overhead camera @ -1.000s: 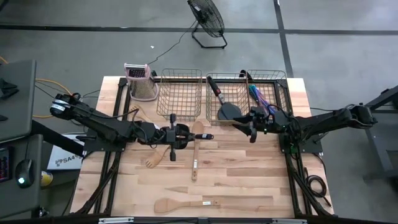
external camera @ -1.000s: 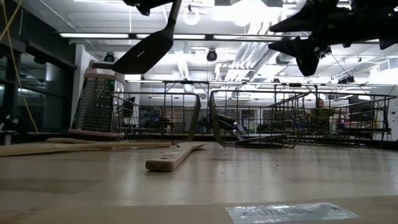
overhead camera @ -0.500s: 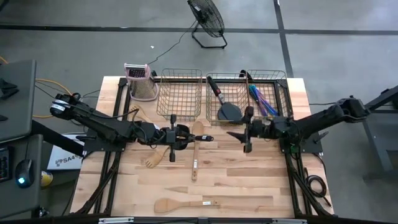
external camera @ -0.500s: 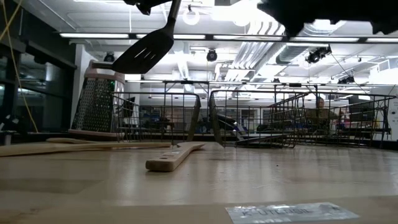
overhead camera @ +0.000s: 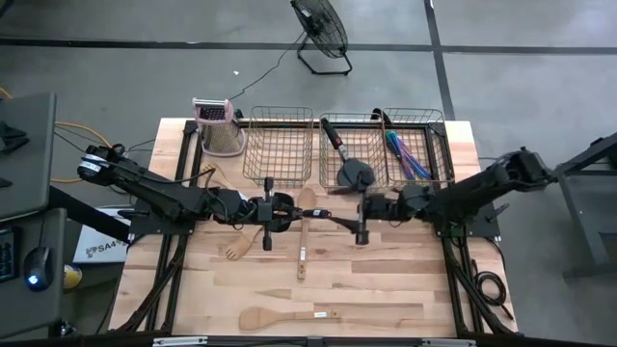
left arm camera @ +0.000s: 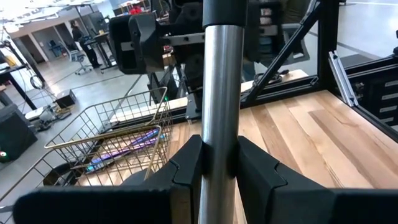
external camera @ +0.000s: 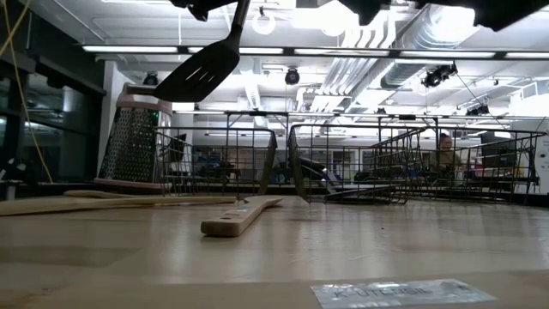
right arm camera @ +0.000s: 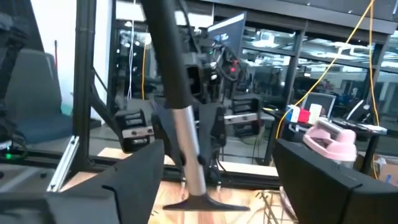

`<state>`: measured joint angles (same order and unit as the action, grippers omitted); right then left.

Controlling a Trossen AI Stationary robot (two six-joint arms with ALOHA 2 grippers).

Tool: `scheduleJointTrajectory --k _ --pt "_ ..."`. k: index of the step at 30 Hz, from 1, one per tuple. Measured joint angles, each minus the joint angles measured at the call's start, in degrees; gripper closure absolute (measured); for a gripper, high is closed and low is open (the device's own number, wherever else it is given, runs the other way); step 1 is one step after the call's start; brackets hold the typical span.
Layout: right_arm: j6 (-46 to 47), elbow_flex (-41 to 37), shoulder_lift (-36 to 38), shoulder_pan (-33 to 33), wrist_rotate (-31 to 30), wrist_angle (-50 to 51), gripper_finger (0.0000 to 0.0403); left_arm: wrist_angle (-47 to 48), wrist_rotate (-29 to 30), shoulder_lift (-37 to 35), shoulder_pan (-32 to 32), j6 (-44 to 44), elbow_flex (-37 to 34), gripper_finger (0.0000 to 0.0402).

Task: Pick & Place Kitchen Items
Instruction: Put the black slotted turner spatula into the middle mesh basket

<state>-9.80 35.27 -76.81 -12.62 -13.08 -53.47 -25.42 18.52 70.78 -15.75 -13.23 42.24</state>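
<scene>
High view: the middle basket already holds a black spatula [overhead camera: 352, 172] and the right basket blue-purple cutlery [overhead camera: 406, 154], so part of the sorting looks done. In front of those baskets and towards the left arm, a wooden spoon [overhead camera: 304, 229], a wooden fork [overhead camera: 236, 251] and a wooden spatula [overhead camera: 280, 316] lie on the table, not yet placed. The left gripper [overhead camera: 271, 211] and right gripper [overhead camera: 362, 222] meet just in front of the baskets.

Low view: the held spatula [external camera: 206, 69] hangs high above the table, nearer the camera than the baskets [external camera: 412, 163].

Left wrist view: the left gripper [left arm camera: 219, 158] is clamped on the held spatula's metal shaft [left arm camera: 221, 93].

Right wrist view: the right gripper [right arm camera: 217, 155] is spread wide, with the shaft [right arm camera: 185, 140] between its fingers, not gripped. This looks like a handover in progress, with most utensils left.
</scene>
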Motion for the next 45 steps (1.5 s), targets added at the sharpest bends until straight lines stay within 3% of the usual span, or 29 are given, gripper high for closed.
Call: scheduleJointTrajectory --k 15,20,31,34,41,45 --pt "-0.5 17.2 -16.5 0.9 1.9 0.1 0.0112 -0.1 0.0 0.0 0.0 0.0 0.0 0.0334" --pt "-0.5 18.3 -17.1 0.9 1.1 0.1 0.0167 0.3 0.1 0.0 0.0 0.2 0.0 0.0334" --pt "-1.3 18.3 -17.1 0.8 1.6 0.5 0.0340 0.3 0.5 0.0 0.0 1.1 0.0 0.0334" --pt "-1.4 18.3 -17.1 0.8 2.3 0.6 0.0344 0.5 0.5 0.0 0.0 1.9 0.0 0.0333" --pt "0.1 18.3 -17.1 0.7 2.3 1.7 0.0344 1.4 0.0 0.0 0.0 2.1 0.0 0.0246" --pt "-0.1 18.3 -16.7 0.6 -2.3 4.2 0.0344 1.2 0.0 -0.5 0.0 2.3 0.0 0.0207"
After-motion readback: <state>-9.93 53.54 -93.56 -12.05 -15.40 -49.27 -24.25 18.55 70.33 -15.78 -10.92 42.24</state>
